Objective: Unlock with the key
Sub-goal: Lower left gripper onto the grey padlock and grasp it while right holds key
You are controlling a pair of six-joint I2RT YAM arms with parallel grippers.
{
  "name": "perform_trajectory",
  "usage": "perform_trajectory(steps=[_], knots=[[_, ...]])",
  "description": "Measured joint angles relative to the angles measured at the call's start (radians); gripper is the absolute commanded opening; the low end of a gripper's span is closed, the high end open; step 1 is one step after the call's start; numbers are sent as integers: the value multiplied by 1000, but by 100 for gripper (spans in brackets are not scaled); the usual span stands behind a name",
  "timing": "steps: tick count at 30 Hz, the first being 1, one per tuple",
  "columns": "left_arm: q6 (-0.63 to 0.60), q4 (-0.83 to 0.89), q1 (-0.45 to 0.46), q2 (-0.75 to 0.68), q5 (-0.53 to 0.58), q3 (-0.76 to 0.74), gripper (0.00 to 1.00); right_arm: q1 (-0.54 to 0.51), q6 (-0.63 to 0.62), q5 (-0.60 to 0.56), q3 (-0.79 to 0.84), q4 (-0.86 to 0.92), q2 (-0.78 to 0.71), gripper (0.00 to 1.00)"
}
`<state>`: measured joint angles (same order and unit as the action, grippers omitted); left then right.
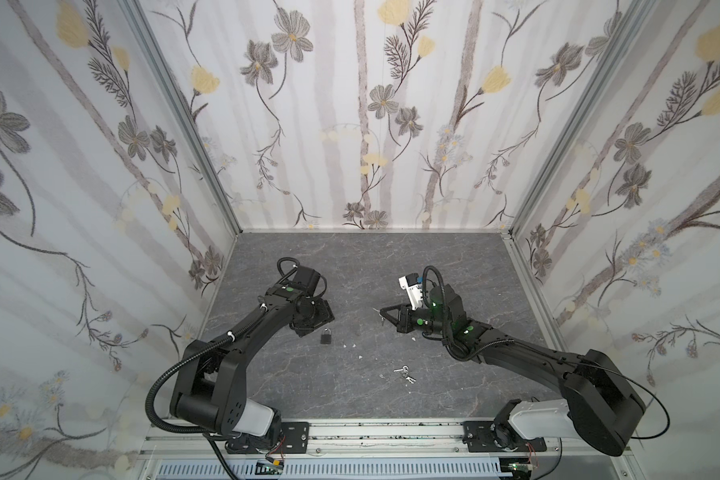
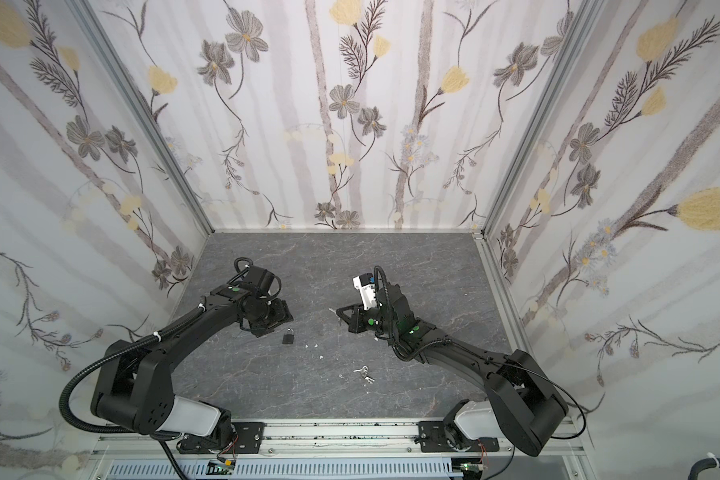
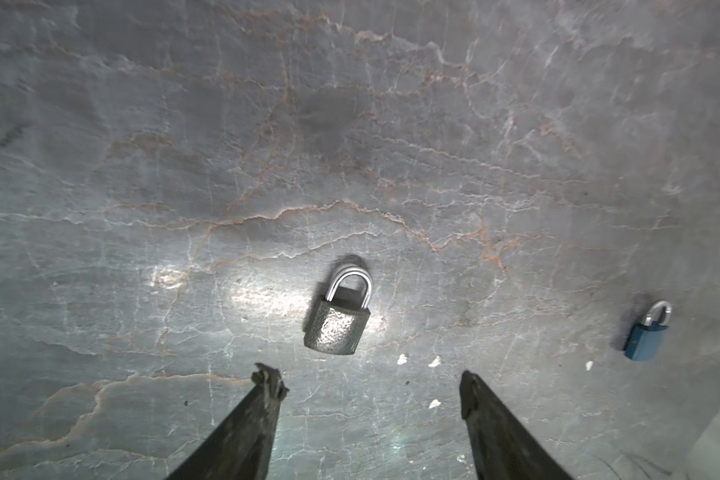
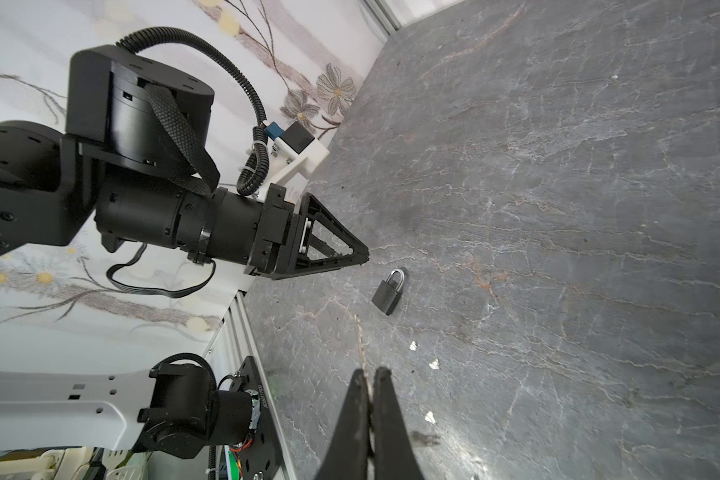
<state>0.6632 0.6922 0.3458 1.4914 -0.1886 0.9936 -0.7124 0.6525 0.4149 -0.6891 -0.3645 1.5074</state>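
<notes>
A grey padlock (image 3: 337, 320) with a silver shackle lies flat on the stone-patterned table; both top views show it (image 1: 326, 336) (image 2: 289, 336) left of the middle. My left gripper (image 3: 368, 386) hangs open just above the table. The padlock lies a little beyond its fingertips, not between them. My right gripper (image 4: 371, 374) is shut on a thin key (image 4: 360, 340), whose blade sticks out past the fingertips towards the padlock. In a top view the right gripper (image 1: 385, 316) hovers right of the middle, well apart from the padlock.
A small blue padlock (image 3: 645, 336) lies to one side of the grey one. A bunch of spare keys (image 1: 404, 372) rests nearer the front. White scraps (image 1: 350, 345) are scattered near the padlock. Flowered walls close off three sides.
</notes>
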Motion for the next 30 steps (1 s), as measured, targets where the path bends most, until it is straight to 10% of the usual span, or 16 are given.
perform_trajectory(steps=[30], knots=[[-65,108,120,305,123,100,34,-3,-6,-28,17,-1,45,0]])
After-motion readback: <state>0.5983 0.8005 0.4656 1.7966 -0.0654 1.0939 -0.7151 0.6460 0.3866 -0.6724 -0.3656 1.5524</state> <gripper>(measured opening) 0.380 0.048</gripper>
